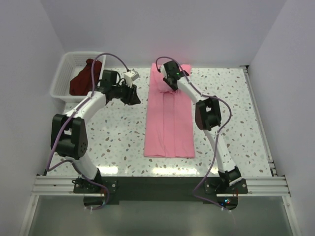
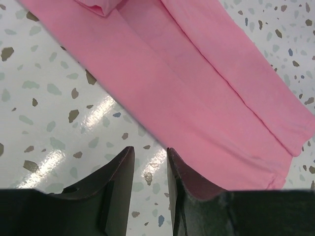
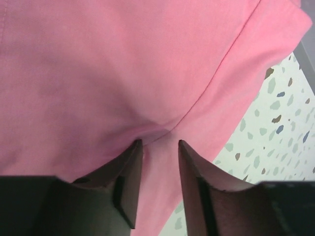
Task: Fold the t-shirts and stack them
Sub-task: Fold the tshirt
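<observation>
The light pink t-shirt [image 1: 170, 132] lies on the speckled table as a long narrow strip, its sides folded in, with the far end bunched up. My right gripper [image 1: 171, 86] is over that far end; in the right wrist view its jaws [image 3: 160, 143] stand open with the tips down on the pink cloth [image 3: 123, 64], which runs under the gap. My left gripper [image 1: 134, 96] hangs just left of the strip, open [image 2: 150, 152] over bare table, with the pink shirt [image 2: 197, 83] beyond its tips. The dark maroon t-shirt [image 1: 81, 81] lies crumpled in the basket.
A white lattice basket [image 1: 63, 69] stands at the far left corner of the table. White walls close in the back and both sides. A metal rail [image 1: 157, 184] carries the arm bases at the near edge.
</observation>
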